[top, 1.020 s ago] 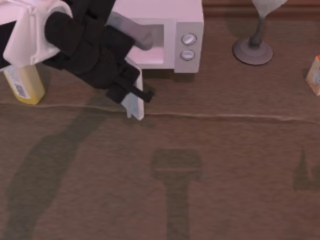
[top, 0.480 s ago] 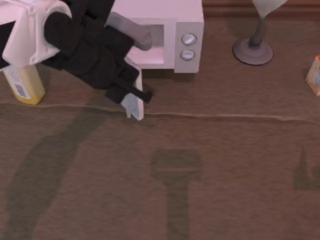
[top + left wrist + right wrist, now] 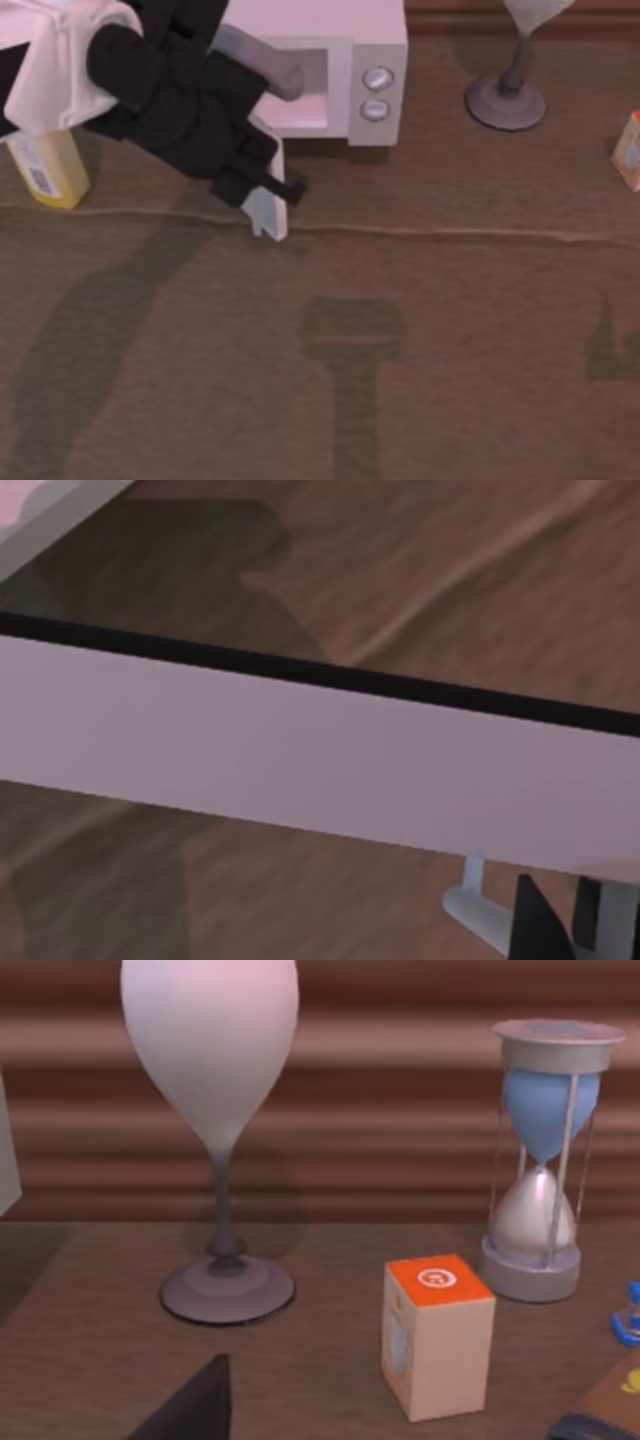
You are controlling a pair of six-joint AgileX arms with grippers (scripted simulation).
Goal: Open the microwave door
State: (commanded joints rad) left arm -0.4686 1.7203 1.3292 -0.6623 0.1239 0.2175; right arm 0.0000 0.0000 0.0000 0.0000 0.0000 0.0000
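Observation:
The white microwave (image 3: 375, 40) stands at the back centre, with two silver knobs (image 3: 377, 78) on its right panel. The microwave door (image 3: 268, 215) is swung out toward the front and seen edge-on, so the cavity (image 3: 310, 90) is exposed. My left gripper (image 3: 268, 188) is shut on the door's outer edge. In the left wrist view the door (image 3: 300, 750) fills the frame as a white band, with its handle (image 3: 480, 915) beside a dark fingertip (image 3: 535, 930). My right gripper (image 3: 200, 1410) is outside the top view, parked on the right.
A yellow bottle (image 3: 45, 165) stands at the left, partly under my left arm. A wine glass (image 3: 508, 100) stands right of the microwave. An orange-topped box (image 3: 628, 150) sits at the right edge, with an hourglass (image 3: 540, 1160) beyond it.
My left arm has crept slightly left while holding the door. The door's angle has barely changed.

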